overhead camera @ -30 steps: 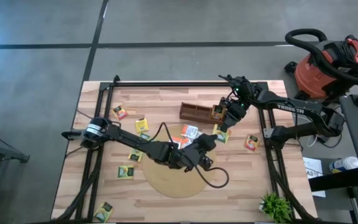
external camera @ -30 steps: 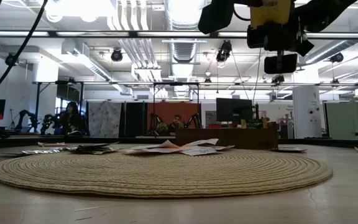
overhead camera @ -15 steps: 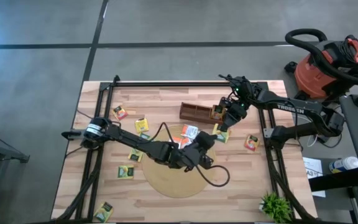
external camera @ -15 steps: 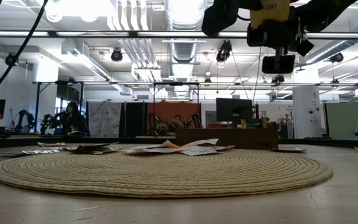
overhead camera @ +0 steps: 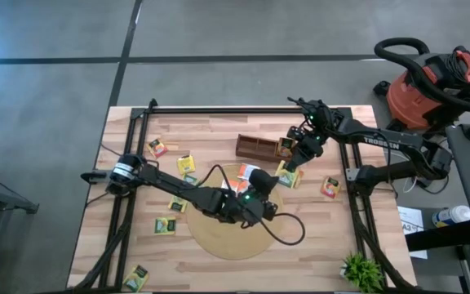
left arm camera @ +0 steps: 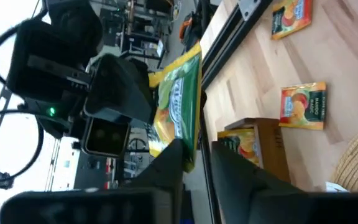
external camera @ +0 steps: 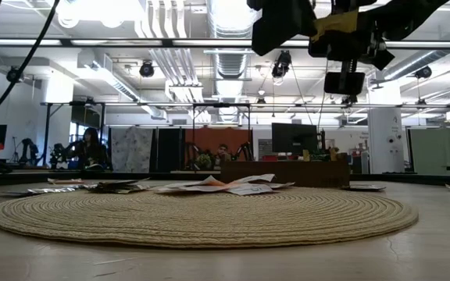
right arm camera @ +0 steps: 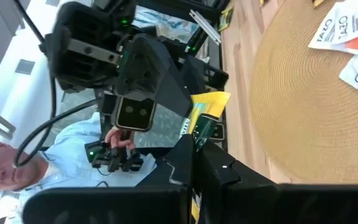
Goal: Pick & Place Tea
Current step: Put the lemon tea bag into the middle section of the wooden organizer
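Left gripper point(overhead camera: 269, 186), arm stretched rightward over the table's middle, fingers parted. Right gripper point(overhead camera: 294, 162), arm reaching leftward from the far right, fingers point(right arm camera: 194, 155) closed together, just right of the left gripper.

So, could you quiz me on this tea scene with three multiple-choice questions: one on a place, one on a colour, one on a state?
1. Where does the wooden box stand?
A. On the round mat
B. On the table, off the mat
C. On the floor

2. What colour is the sachet in the right gripper?
A. Yellow with green
B. Blue
C. Black

3. How is the right gripper?
A. Wide open, empty
B. Shut on the sachet
C. Lying on the mat

Answers: B, the wooden box sits on the table beyond the round mat; A, the sachet shows yellow and green; B, the right gripper pinches it.
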Action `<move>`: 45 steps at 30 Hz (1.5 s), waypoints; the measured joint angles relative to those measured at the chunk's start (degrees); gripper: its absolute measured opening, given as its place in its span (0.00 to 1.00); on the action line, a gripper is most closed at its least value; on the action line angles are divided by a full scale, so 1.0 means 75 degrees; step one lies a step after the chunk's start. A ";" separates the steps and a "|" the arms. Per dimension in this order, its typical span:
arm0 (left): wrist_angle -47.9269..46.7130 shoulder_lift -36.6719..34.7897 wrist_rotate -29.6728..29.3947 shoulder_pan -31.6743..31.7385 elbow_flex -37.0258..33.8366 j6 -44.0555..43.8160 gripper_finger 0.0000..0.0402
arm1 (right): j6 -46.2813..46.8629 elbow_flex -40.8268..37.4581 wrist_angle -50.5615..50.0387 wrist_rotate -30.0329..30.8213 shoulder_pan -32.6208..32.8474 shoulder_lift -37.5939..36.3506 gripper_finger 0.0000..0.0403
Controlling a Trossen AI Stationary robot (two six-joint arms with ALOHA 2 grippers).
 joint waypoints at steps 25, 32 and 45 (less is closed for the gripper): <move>-0.2855 -0.0781 0.2896 0.0275 -0.1611 -1.3315 0.38 | -0.5700 0.1920 -0.2911 0.6415 -0.0358 0.1023 0.02; -0.1750 -0.1354 0.3321 0.0288 -0.2675 -1.3916 0.38 | -0.7166 0.3784 -0.4495 0.6979 -0.0352 0.2785 0.02; 0.2301 -0.5556 0.3657 0.0306 -0.7365 -1.3230 0.38 | -0.8084 0.5202 -0.5000 0.7735 -0.0358 0.4502 0.02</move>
